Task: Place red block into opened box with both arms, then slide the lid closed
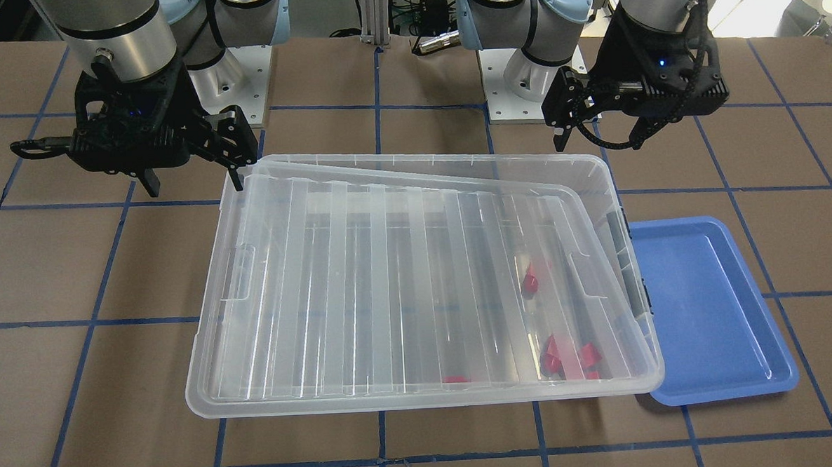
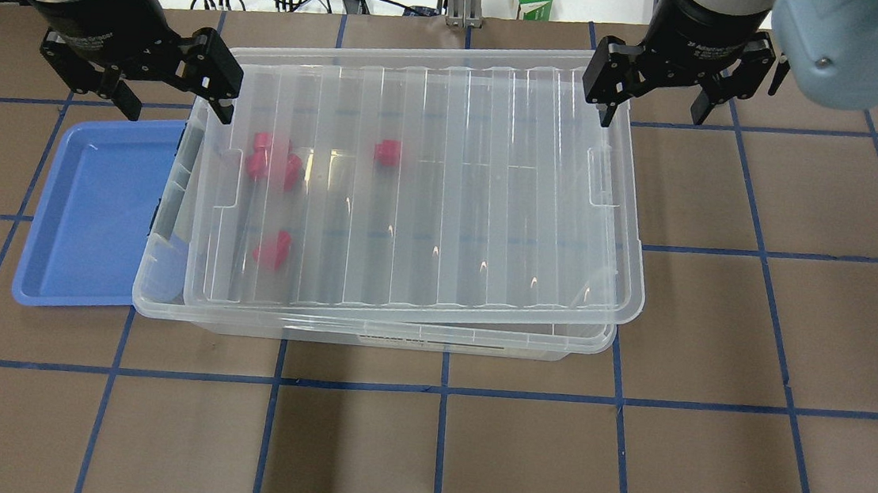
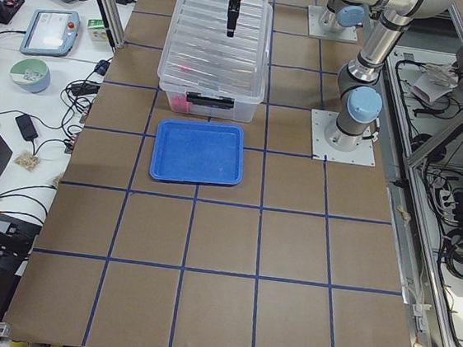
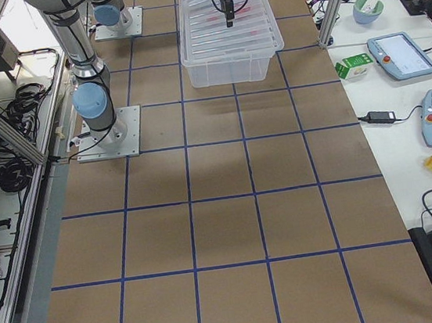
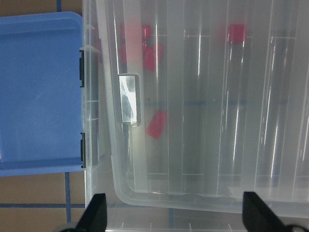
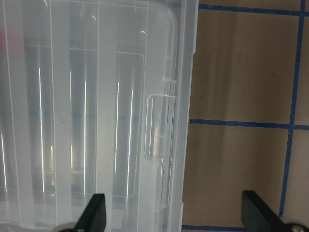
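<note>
Both pairs of fingers are spread wide and holding nothing: the left gripper (image 2: 178, 111) hangs at the lid's (image 2: 443, 199) far left corner, the right gripper (image 2: 652, 110) at its far right corner, and we cannot tell whether either inner finger touches plastic. The red blocks (image 2: 273, 248) are already down in the box (image 2: 399, 340), bunched toward its left end and seen through the lid, so we judge the placing done and the closing in hand. The lid lies on top but skewed. It overhangs the rim at the near right corner and leaves a strip of the left end uncovered beside the dark clip (image 5: 82, 72). To finish well, we would set a fingertip low against the raised rim at each end and push evenly. That should swing the lid square and ease it leftward until the rims line up, because a one-sided shove would likely twist it further. Everything here is clear, glossy and probably slippery. The lid is thin, ribbed and notched at each short end, so it may flex. The blue tray (image 2: 93, 208) sits just beside the box on the brown, tape-gridded table (image 2: 717, 342).
</note>
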Motion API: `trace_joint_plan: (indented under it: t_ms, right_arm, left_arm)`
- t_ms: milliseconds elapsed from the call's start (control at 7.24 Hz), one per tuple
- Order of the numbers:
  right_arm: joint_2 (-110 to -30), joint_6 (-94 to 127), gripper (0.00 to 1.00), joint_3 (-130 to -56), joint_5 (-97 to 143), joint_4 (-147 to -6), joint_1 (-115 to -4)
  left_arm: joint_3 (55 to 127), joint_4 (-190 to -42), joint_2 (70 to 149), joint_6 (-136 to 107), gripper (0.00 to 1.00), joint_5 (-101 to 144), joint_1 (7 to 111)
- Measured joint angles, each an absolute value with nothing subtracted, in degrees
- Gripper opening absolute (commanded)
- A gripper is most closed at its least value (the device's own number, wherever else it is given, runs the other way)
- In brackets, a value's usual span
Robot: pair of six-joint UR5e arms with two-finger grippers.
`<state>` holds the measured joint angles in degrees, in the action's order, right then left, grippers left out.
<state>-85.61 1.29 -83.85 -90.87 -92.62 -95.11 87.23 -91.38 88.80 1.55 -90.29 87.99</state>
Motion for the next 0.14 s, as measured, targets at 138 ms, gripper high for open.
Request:
trace_joint_plan:
  t_ms: [138]
  right_arm:
    - [-85.6,1.3,1.00,-83.9,-90.9,-92.6,-95.1]
  left_arm:
    - [87.2,-91.3,89.1,1.3,1.00,-90.3,88.2]
